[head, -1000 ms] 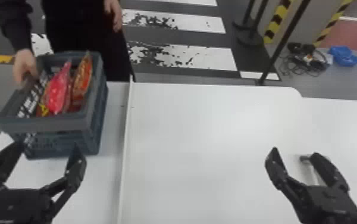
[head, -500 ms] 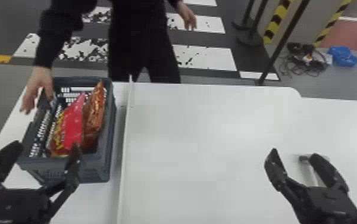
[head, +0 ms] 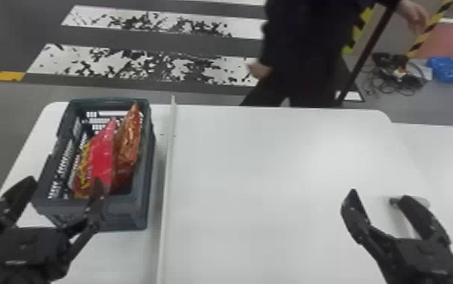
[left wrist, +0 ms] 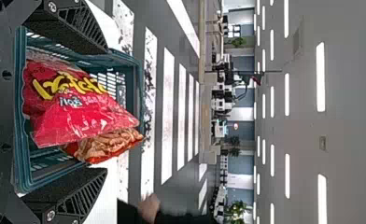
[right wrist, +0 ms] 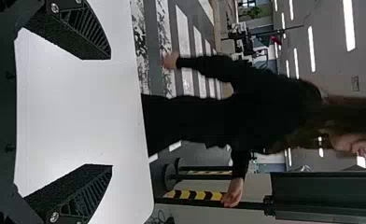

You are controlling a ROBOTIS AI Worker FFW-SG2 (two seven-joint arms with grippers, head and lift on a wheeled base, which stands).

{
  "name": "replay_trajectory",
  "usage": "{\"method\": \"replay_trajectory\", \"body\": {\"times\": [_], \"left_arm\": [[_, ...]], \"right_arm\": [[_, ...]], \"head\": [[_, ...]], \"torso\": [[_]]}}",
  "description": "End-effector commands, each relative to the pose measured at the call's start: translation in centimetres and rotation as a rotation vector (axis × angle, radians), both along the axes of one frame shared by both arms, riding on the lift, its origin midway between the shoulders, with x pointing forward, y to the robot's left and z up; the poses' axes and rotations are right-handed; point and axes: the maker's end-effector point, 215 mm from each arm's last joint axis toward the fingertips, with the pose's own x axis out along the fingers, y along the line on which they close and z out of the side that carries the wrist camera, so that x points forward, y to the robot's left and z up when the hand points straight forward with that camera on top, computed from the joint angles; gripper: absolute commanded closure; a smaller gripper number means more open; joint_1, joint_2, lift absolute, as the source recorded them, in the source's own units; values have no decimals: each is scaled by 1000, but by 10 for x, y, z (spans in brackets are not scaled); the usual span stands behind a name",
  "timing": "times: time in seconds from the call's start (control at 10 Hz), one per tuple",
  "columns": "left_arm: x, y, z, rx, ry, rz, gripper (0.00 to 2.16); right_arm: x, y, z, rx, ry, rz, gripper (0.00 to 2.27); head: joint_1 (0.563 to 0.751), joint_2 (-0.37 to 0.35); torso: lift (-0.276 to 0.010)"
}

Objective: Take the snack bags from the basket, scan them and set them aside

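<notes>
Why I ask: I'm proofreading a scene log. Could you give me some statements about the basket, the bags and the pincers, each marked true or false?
1. The basket stands on the table, left of the white strip. True.
2. In the head view, the red bag is to the right of the orange bag. False: it is on the left.
3. The left pincer is closed on the red bag. False: it is open, holding nothing.
4. The right pincer is open and empty. True.
5. The orange bag lies outside the basket. False: it is inside.
</notes>
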Motion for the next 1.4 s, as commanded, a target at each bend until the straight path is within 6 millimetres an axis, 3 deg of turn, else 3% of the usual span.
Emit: {"method": "replay_trajectory", "body": {"times": [0.0,0.1,0.4,0.6,1.0,1.2,1.3], "left_arm": [[14,5,-7,-1,15,16,103],[25,10,-17,11,50,33,100],[54,14,-15,17,37,63,97],[71,11,-29,26,67,66,93],[87,14,-65,65,151,75,100],[93,10,-72,71,157,69,110],[94,8,-73,74,159,65,346]], "right_arm": [[3,5,-4,1,15,12,97],[4,7,-7,-3,25,22,97],[13,14,-16,-12,52,61,97],[15,14,-20,-15,59,68,97],[18,13,-27,-12,79,73,97],[18,12,-28,-13,81,75,97],[18,12,-28,-13,81,75,97]], "head": [[695,-64],[695,-57],[695,-18],[695,-14],[695,-14],[695,-15],[695,-17]], "torso": [[-75],[-75],[-75],[-75],[-75],[-75],[-75]]}}
